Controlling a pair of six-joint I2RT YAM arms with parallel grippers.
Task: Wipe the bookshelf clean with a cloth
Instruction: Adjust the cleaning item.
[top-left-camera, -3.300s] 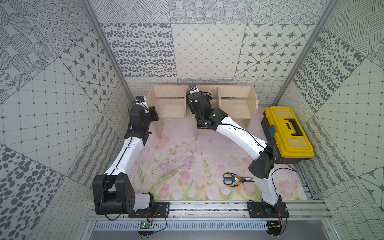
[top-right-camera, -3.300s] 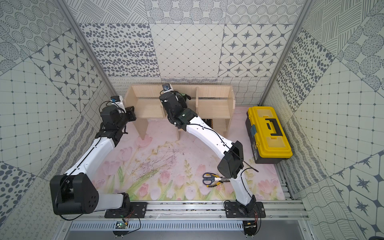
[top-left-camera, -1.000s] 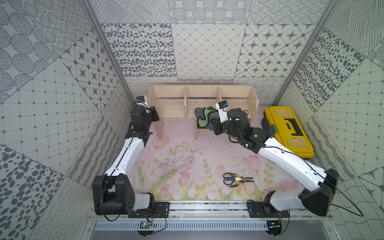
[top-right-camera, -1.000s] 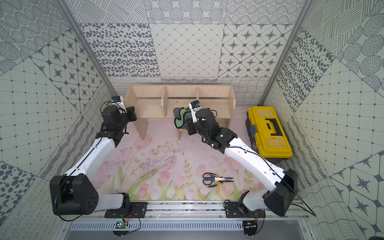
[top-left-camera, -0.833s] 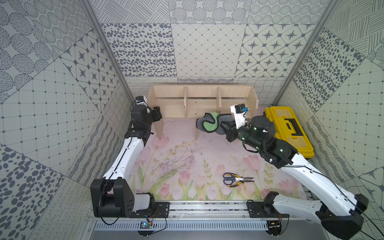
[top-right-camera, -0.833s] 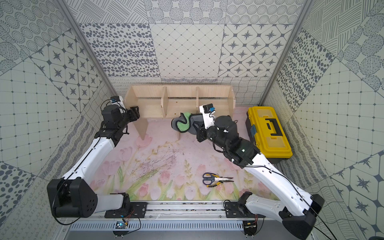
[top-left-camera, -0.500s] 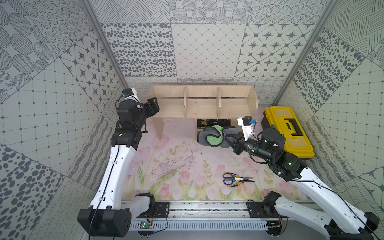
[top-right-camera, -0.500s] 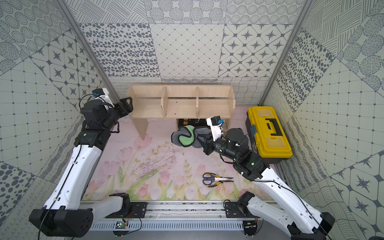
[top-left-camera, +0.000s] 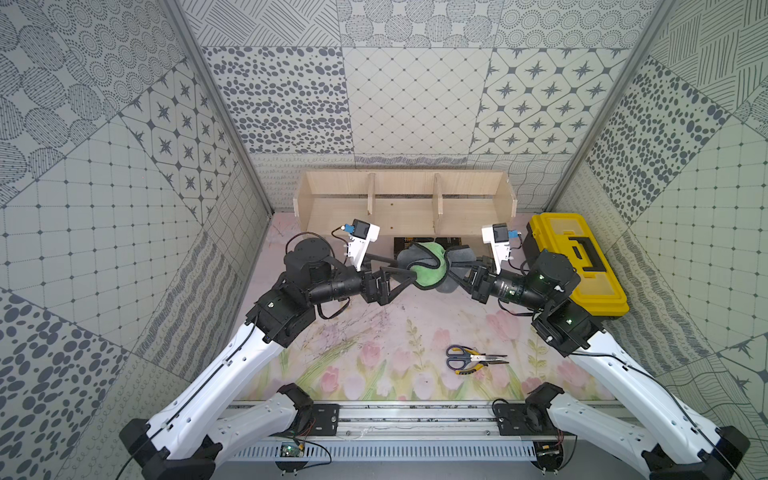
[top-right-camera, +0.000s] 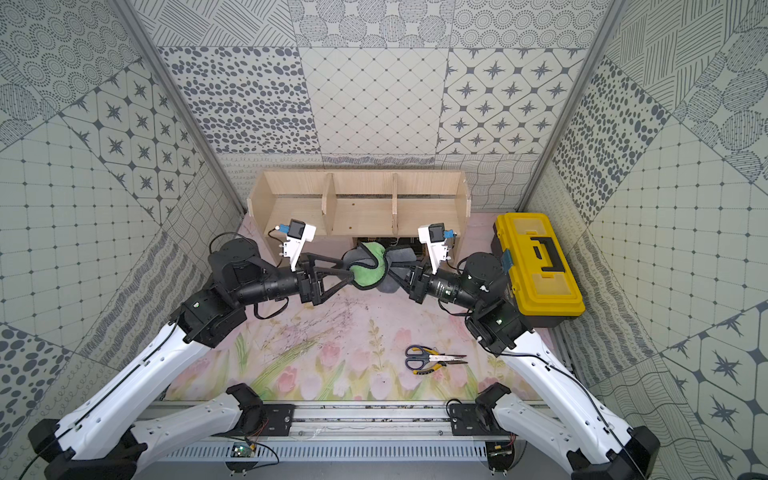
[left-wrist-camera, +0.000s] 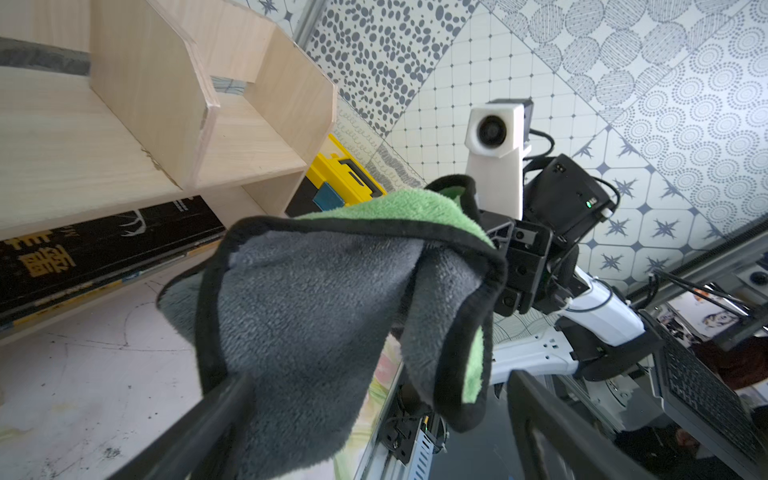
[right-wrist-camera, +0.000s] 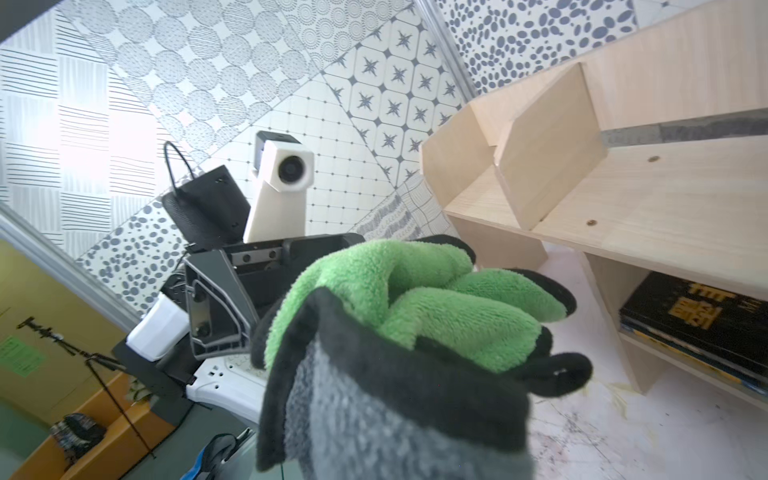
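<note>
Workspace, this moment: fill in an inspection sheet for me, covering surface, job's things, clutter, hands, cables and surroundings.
Surface: floral mat, dark scribble marks near its middle.
Job's things: bookshelf upright against the back wall; cloth held off the mat in front of it.
Clutter: yellow toolbox, lid shut, beside the bookshelf; scissors lying on the mat; dark book under the shelf.
Hands: left hand open, astride the cloth's free end; right hand shut on the cloth.
Cables: black cable loops below the left wrist, snagging nothing.
Surroundings: patterned wall panels; a tripod and orange furniture beyond them.
</note>
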